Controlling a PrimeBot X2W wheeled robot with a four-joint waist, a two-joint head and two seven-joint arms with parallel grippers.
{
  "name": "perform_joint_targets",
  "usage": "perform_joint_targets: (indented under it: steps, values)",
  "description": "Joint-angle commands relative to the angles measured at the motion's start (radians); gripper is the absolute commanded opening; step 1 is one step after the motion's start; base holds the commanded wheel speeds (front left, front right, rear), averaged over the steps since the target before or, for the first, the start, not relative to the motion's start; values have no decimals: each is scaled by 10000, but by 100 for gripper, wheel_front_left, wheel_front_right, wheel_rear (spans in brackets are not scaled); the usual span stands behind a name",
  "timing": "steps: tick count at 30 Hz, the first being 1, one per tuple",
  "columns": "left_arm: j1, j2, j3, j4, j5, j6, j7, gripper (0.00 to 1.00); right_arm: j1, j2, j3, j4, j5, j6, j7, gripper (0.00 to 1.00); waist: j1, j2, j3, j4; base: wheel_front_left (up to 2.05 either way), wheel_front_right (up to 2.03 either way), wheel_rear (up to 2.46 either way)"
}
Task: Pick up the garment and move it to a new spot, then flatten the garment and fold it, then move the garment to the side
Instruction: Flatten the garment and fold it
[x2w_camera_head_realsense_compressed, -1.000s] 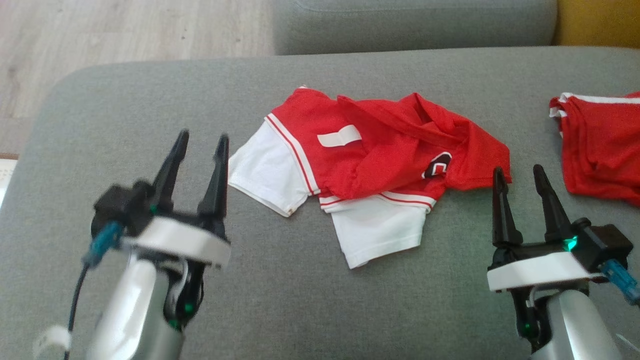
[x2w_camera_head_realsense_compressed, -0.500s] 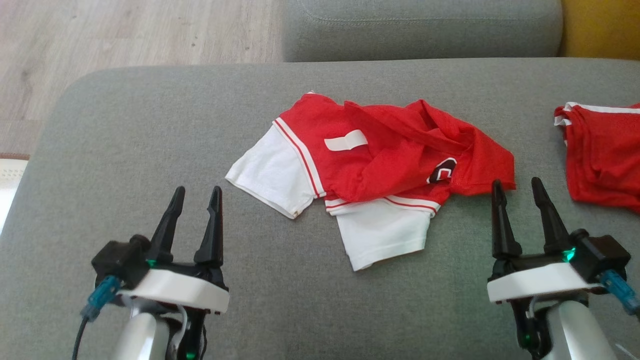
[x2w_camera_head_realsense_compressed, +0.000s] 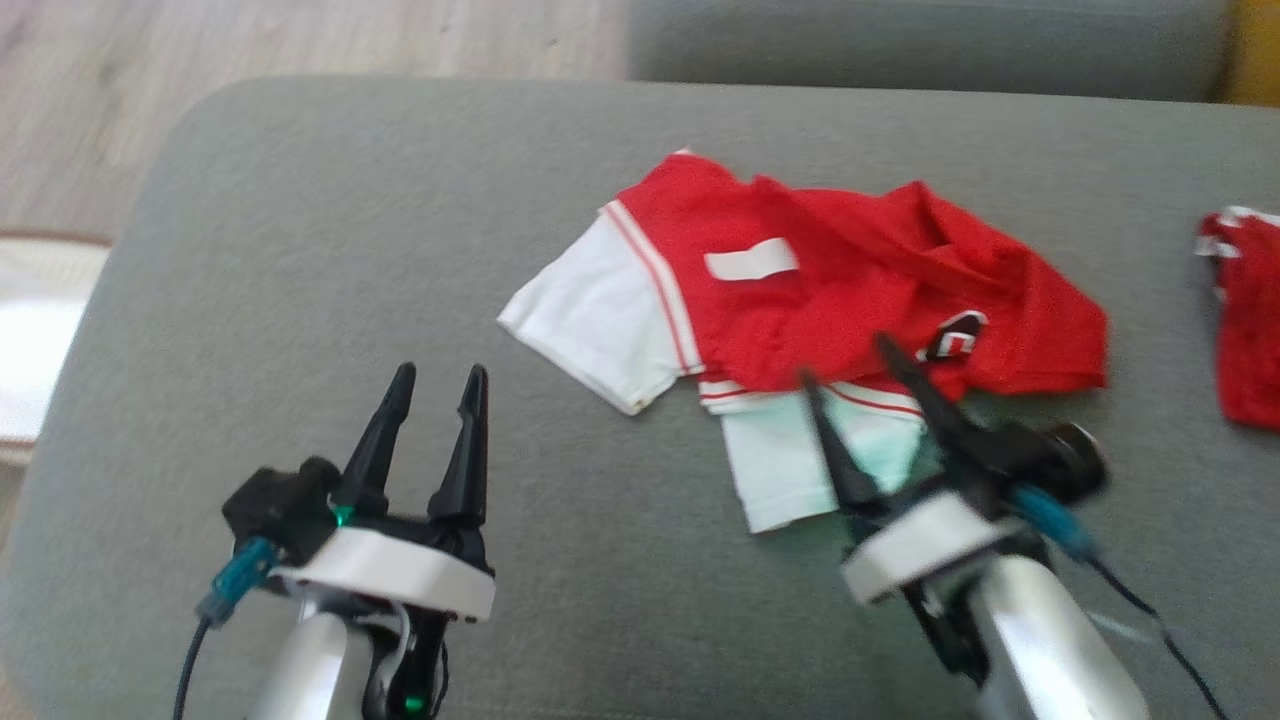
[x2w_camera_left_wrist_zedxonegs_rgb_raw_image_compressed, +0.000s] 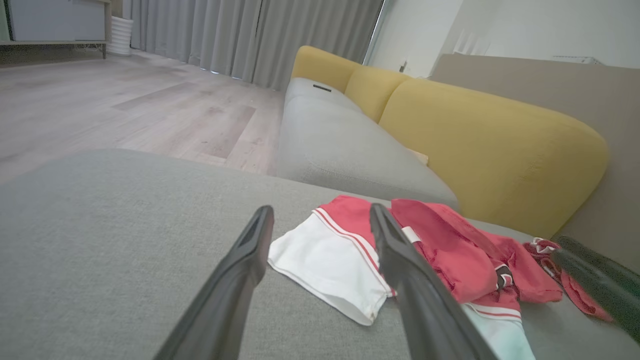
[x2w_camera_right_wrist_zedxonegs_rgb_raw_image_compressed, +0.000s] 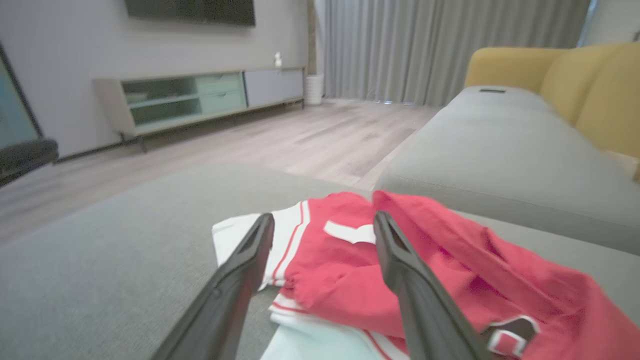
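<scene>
**Two grippers open, the right one now at the garment's near edge**

Half a second ago the right gripper (x2w_camera_head_realsense_compressed: 845, 358) stood off the near right corner of the garment (x2w_camera_head_realsense_compressed: 800, 300), clear of the cloth. It has since swung in and shows blurred, its fingers spread, their tips over the white sleeve and striped hem on the garment's near side. Whether they touch the cloth cannot be told. In the right wrist view the right gripper (x2w_camera_right_wrist_zedxonegs_rgb_raw_image_compressed: 324, 216) has the garment (x2w_camera_right_wrist_zedxonegs_rgb_raw_image_compressed: 350, 270) lying between and beyond its parted fingers.

The left gripper (x2w_camera_head_realsense_compressed: 440, 370) keeps its place to the near left of the garment, short of the other white sleeve, fingers apart. In its own view the left gripper (x2w_camera_left_wrist_zedxonegs_rgb_raw_image_compressed: 321, 210) frames that sleeve of the garment (x2w_camera_left_wrist_zedxonegs_rgb_raw_image_compressed: 440, 250).

The head camera has shifted too, so the whole scene sits further right. The garment itself lies crumpled as before.

The garment rests on a grey cushion (x2w_camera_head_realsense_compressed: 300, 250). Well apart to the garment's right lies a second red garment (x2w_camera_head_realsense_compressed: 1245, 320). Beyond the garment are another grey seat (x2w_camera_head_realsense_compressed: 920, 45) and a yellow backrest (x2w_camera_left_wrist_zedxonegs_rgb_raw_image_compressed: 490, 145). Pale wooden floor (x2w_camera_head_realsense_compressed: 100, 100) lies to its far left, with grey curtains (x2w_camera_left_wrist_zedxonegs_rgb_raw_image_compressed: 250, 35) and a low cabinet (x2w_camera_right_wrist_zedxonegs_rgb_raw_image_compressed: 200, 95) further off.
</scene>
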Motion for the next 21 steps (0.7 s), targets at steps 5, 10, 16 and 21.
perform_joint_targets:
  steps: [5,10,16,21]
  values:
    - [-751,21,-31,-198,-313,196,-53,100,-1836,-719,2218,835,50,-9,972,100,0,0,655,1195,0,0,0]
    - [-803,21,-329,-103,-557,301,-53,100,-3070,-1473,3838,2184,717,-9,1730,100,0,0,854,1989,0,0,0]
    - [-802,21,-525,-137,-799,439,-53,100,-4020,-2024,4879,3315,1263,-9,2001,100,0,0,1000,2545,0,0,0]
    - [-842,21,-701,-176,-949,523,-53,100,-4688,-2314,5750,4341,1525,-9,2333,100,0,0,1158,2847,0,0,0]
